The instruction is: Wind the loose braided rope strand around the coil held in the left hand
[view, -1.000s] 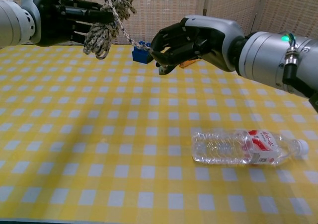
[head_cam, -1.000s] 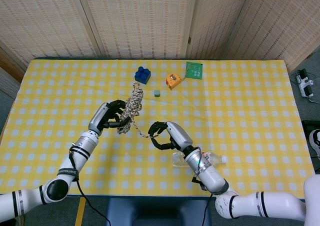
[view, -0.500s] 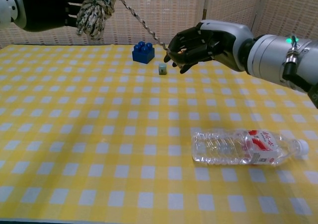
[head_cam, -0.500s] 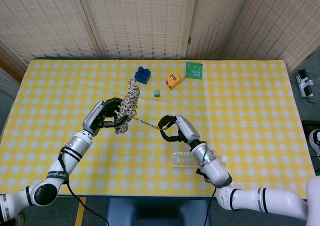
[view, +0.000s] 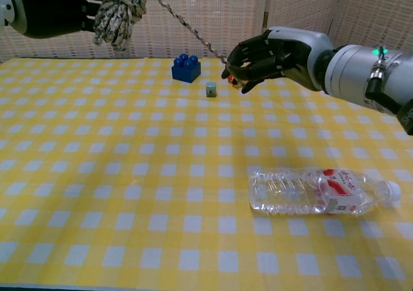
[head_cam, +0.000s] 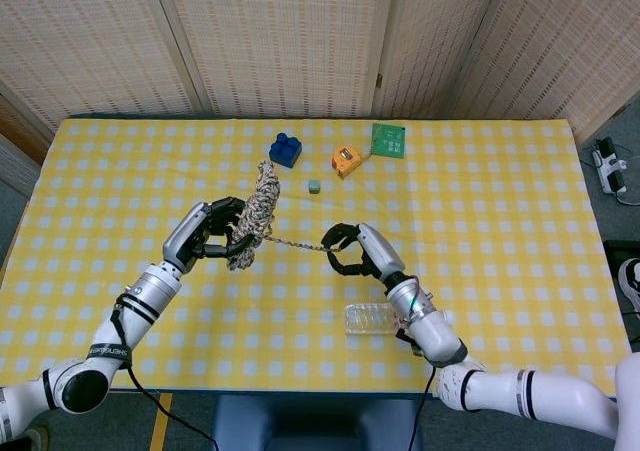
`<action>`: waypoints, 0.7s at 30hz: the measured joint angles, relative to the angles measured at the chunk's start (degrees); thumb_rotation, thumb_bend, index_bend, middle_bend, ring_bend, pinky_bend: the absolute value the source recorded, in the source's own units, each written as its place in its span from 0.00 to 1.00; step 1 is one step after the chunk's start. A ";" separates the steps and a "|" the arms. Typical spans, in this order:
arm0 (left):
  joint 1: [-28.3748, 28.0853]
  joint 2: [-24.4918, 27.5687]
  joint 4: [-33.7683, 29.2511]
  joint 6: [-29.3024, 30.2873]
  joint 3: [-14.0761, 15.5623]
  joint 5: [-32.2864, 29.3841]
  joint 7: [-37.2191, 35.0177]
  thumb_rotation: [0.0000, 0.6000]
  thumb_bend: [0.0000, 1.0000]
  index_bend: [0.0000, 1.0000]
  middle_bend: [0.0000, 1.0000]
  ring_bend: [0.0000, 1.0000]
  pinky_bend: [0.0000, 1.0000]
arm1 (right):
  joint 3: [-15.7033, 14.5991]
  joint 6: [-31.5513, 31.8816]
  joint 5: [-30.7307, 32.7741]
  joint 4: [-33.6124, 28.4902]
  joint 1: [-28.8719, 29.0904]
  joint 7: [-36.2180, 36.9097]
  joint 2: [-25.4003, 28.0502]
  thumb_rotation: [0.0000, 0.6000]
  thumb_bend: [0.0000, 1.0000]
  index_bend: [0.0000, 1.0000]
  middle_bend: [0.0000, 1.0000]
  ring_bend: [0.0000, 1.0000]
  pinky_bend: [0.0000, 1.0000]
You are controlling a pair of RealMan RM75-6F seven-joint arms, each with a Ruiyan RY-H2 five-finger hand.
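Now the right hand [head_cam: 345, 251] has drawn off toward the right of the frame, away from the left hand [head_cam: 205, 236], and the loose strand [head_cam: 295, 242] that sagged between them a second ago runs straight and taut. The right hand's fingers are curled in around the strand's far end, pinching it. The left hand is closed around the coil [head_cam: 256, 216], which stands nearly upright left of centre in the head view and sits at the upper left of the chest view, held clear above the table [head_cam: 500, 221]. The left hand has also shifted a little to the left and up. With the slack gone, the strand looks ready to be let go by the right hand; I judge the winding is partly done, not finished.

The table wears a yellow-and-white checked cloth. A clear plastic bottle [view: 310, 191] lies on its side at lower right of the chest view. Toward the top centre of the head view sit a blue toy brick [head_cam: 285, 149], a small greenish cube [head_cam: 314, 185], an orange tape measure [head_cam: 347, 159] and a green card [head_cam: 389, 139]. Woven panels [head_cam: 300, 31] close off the room behind.
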 measured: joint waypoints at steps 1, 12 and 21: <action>-0.13 0.02 0.18 0.09 0.22 0.12 0.13 1.00 0.61 0.70 0.70 0.69 0.75 | -0.03 -0.88 -1.22 -0.12 -0.23 1.10 0.55 1.00 0.64 0.02 0.14 0.18 0.21; -1.83 -0.62 3.10 5.00 3.73 0.85 6.48 1.00 0.61 0.70 0.70 0.69 0.75 | -3.30 0.62 -16.75 -0.37 -5.39 4.58 7.57 1.00 0.64 0.00 0.01 0.07 0.06; -2.41 -1.62 5.19 9.38 6.22 1.32 10.65 1.00 0.61 0.70 0.70 0.69 0.75 | -10.30 17.96 -24.97 -1.83 -16.01 -5.71 13.19 1.00 0.64 0.00 0.12 0.14 0.08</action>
